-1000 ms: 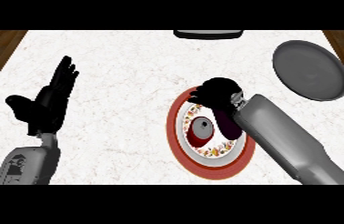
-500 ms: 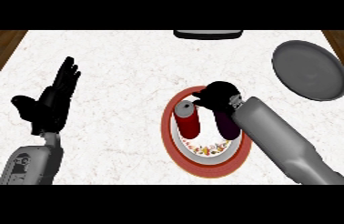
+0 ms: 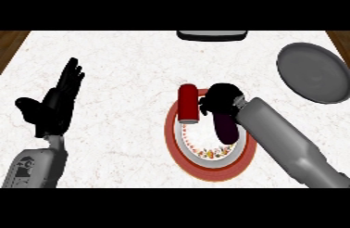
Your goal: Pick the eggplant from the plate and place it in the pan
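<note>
Counter (image 3: 137, 74): pale marbled stone, matt; pan (image 3: 313, 73): dull grey metal; plate (image 3: 205, 154): glazed, red rim, floral border; eggplant (image 3: 226, 128): smooth dark purple skin.

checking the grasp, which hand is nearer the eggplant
Right. The right hand is over the plate's far rim, at the top end of the eggplant. The left hand rests open far off at the counter's left.
</note>
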You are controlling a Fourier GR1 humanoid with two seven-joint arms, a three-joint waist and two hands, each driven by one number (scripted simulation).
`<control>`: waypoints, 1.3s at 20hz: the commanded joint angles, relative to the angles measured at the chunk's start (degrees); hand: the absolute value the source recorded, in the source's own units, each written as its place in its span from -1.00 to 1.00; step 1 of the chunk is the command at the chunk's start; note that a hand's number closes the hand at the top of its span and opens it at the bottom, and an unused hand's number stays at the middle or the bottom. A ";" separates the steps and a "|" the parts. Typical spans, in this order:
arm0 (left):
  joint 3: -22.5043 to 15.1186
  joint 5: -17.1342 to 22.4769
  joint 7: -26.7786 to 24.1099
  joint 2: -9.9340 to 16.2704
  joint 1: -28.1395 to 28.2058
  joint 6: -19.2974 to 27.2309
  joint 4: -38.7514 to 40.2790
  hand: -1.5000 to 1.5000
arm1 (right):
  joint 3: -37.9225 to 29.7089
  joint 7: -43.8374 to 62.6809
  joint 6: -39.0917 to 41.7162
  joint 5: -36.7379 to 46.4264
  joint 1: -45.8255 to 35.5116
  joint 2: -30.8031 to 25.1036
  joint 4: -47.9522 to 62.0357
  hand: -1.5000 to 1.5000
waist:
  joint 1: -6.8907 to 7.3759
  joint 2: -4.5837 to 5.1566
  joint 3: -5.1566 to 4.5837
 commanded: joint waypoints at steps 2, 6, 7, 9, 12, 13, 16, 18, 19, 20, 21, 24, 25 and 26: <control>0.40 -1.20 -3.43 -1.66 1.09 1.39 2.07 0.00 | 0.21 -5.45 -0.96 1.27 0.95 -0.58 3.08 1.00 | -0.15 0.71 0.13; 0.04 -0.83 0.16 -0.76 0.48 0.80 0.32 0.00 | -15.95 17.49 1.83 -4.78 4.92 7.75 3.61 1.00 | -1.55 0.22 0.24; 2.17 -0.04 -1.25 0.45 1.18 0.83 0.50 0.00 | -20.53 20.67 1.00 -6.73 6.20 7.41 3.04 1.00 | -2.64 -0.11 0.21; 2.85 -0.64 -1.06 0.75 1.66 1.79 1.42 0.00 | -27.89 28.69 -3.29 -9.03 9.01 9.40 3.09 1.00 | -5.25 -0.25 0.31; 2.49 -0.11 -0.65 1.08 1.85 0.55 0.85 0.00 | -33.29 41.49 -10.05 -9.61 9.55 16.29 -1.27 1.00 | -4.12 -0.50 0.15; 2.64 -0.02 -0.58 1.24 2.04 0.47 0.69 0.00 | -33.13 44.00 -14.09 -8.34 10.08 16.59 -4.82 1.00 | -4.08 -0.70 0.13; 2.01 0.10 -1.97 0.33 2.63 0.17 0.49 0.00 | -32.57 50.49 -22.01 -7.40 6.34 16.74 -12.49 1.00 | -2.15 -0.58 0.09; 1.65 0.51 0.85 0.57 2.12 -0.31 -0.23 0.00 | -31.46 54.21 -24.47 -6.48 6.43 16.80 -17.87 1.00 | -1.97 -0.56 0.13; 1.02 -0.55 -1.46 -0.07 1.73 0.11 0.96 0.00 | -29.76 56.70 -25.81 -8.65 7.38 16.82 -20.96 1.00 | -1.95 -0.37 0.11; 0.29 -1.39 -1.21 -1.06 2.21 1.34 0.12 0.00 | -29.68 56.81 -27.69 -7.62 10.01 16.83 -24.20 1.00 | -2.27 -0.36 0.15; 2.23 -0.03 -1.19 1.14 2.34 -0.09 -0.88 0.00 | -30.11 57.56 -27.73 -5.56 10.52 16.85 -26.74 1.00 | -1.92 -0.23 0.13; 1.71 -0.19 -0.78 0.36 -0.60 -0.28 1.84 0.00 | -29.61 63.63 -28.33 -4.49 9.87 16.87 -31.33 1.00 | -1.41 0.29 0.11; 1.56 0.12 -0.82 0.12 2.12 -0.36 -1.29 0.00 | -32.16 63.50 -26.43 -3.99 8.97 15.96 -32.41 1.00 | -0.92 0.28 0.13; 2.21 0.80 0.24 1.15 0.12 -1.51 0.19 0.00 | -30.95 64.66 -28.75 -3.70 11.53 16.87 -34.62 1.00 | -1.08 0.34 0.13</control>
